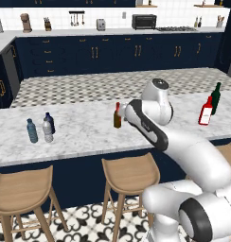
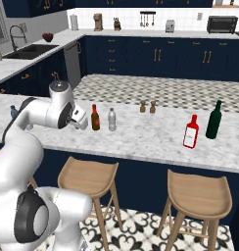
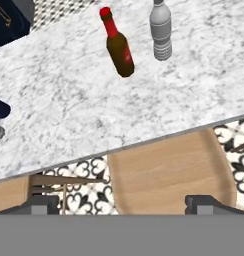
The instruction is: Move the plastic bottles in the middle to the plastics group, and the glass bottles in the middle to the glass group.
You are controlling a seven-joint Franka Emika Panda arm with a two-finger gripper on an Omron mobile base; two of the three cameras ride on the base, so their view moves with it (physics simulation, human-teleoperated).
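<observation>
Even bright rendered light, faint soft shadows, slightly coarse, no glare.

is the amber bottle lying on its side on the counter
No, the amber bottle stands upright on the marble counter, right beside a clear plastic bottle.

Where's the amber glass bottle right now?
The amber glass bottle stands upright mid-counter, just left of a clear plastic bottle in the right base view, with the open end effector hanging above the stool side of the counter edge.
</observation>
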